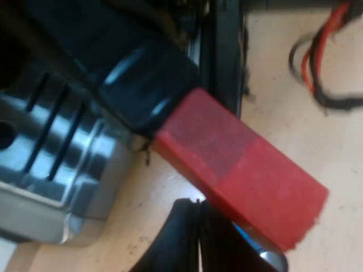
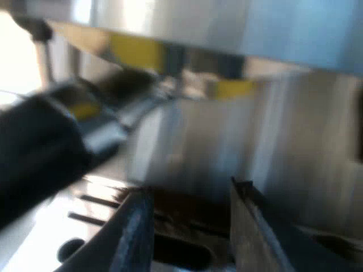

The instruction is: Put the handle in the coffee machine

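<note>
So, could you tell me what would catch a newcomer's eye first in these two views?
The bright red end of the dark handle stands out most, lying over the table beside the machine's slotted metal tray, with my left claw closed close by it. In the right wrist view, my right claw hangs open above the tray's slots, facing the machine's shiny metal front.

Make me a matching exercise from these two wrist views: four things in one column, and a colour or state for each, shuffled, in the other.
Things:
1. handle's end
2. drip tray
3. right end effector
4. table

Descriptions:
A. open, fingers apart
B. red
C. pale beige
D. shiny metal with slots

Pairs: 1-B, 2-D, 3-A, 4-C
</note>
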